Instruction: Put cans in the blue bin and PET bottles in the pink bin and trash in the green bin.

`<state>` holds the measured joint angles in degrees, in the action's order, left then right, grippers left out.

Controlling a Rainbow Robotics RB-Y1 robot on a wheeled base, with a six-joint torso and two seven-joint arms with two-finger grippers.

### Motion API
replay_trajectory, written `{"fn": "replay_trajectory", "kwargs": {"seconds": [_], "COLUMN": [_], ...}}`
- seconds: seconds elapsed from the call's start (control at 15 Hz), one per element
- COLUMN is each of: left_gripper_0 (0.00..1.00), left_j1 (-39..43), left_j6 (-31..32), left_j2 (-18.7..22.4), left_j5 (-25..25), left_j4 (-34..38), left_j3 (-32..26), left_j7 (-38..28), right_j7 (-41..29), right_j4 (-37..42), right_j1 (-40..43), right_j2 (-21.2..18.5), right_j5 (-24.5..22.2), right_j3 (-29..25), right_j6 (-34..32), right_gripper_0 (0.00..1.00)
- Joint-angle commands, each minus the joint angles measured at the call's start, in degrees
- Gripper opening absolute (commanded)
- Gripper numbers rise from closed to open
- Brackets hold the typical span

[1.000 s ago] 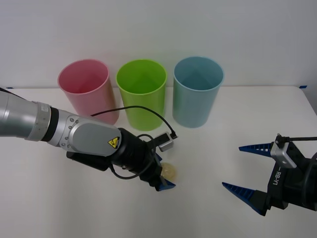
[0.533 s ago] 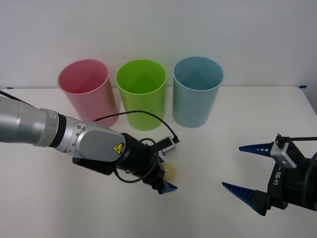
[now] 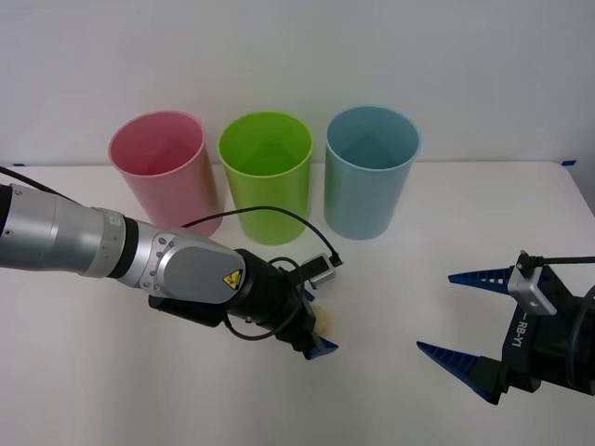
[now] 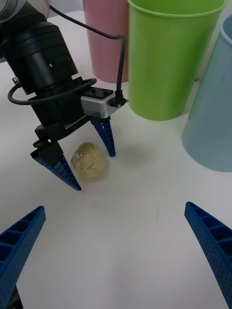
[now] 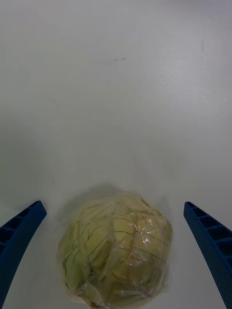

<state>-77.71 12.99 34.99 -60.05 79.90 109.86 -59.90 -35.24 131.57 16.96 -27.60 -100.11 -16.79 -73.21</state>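
Note:
The trash (image 4: 88,161), a pale yellow wrinkled ball, lies on the white table in front of the green bin (image 3: 267,177). My left gripper (image 3: 316,334) is low over it and open, one blue finger on each side of the ball (image 5: 116,248), neither touching it. In the front view the gripper covers most of the trash (image 3: 326,321). The pink bin (image 3: 163,167) stands left of the green one and the blue bin (image 3: 369,177) right of it, all upright at the back. My right gripper (image 3: 435,312) waits open at the near right.
The left arm's black cable (image 3: 279,216) loops up in front of the green bin. In the right wrist view, the green bin (image 4: 169,58) stands behind and right of the ball, the blue bin (image 4: 215,120) well to its right. White table (image 3: 390,279) lies between the two grippers.
My left gripper has come down and slightly to the right, so its open fingers now straddle the trash more closely. The right arm has not moved.

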Motion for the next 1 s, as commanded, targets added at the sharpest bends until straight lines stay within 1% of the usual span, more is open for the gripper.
{"fn": "replay_trajectory", "kwargs": {"seconds": [0.07,0.13,0.2,0.27,0.33,0.6,0.87,1.0], "left_gripper_0": [0.88,0.67,0.35,0.1,0.01,0.0,0.0,0.0], "left_j1": [0.1,0.1,0.1,0.1,0.1,0.1,0.2,0.2], "left_j6": [0.0,0.1,0.0,-0.2,-0.4,-0.9,-2.3,-3.4], "left_j2": [0.2,0.3,0.4,0.5,0.6,0.7,1.0,1.9], "left_j5": [0.0,-0.1,-0.1,0.0,0.0,0.2,0.2,0.8], "left_j4": [0.4,0.5,0.5,0.5,0.5,0.5,0.7,2.5], "left_j3": [0.1,0.1,0.1,0.1,0.1,0.0,0.0,-0.2], "left_j7": [0.1,0.3,0.3,0.3,0.3,-0.2,0.7,1.8], "right_j7": [0.0,0.0,0.0,0.0,0.0,0.0,0.0,0.0], "right_j4": [0.0,0.0,0.0,0.0,0.0,0.0,0.0,0.0], "right_j1": [0.0,0.0,0.0,0.0,0.0,0.0,0.0,0.0], "right_j2": [0.0,0.0,0.0,0.0,0.0,0.0,0.0,0.0], "right_j5": [0.0,0.0,0.0,0.0,0.0,0.0,0.0,0.0], "right_j3": [0.0,0.0,0.0,0.0,0.0,0.0,0.0,0.0], "right_j6": [0.0,0.0,0.0,0.0,0.0,0.0,0.0,0.0], "right_gripper_0": [1.0,1.0,1.0,1.0,1.0,1.0,1.0,1.0]}}
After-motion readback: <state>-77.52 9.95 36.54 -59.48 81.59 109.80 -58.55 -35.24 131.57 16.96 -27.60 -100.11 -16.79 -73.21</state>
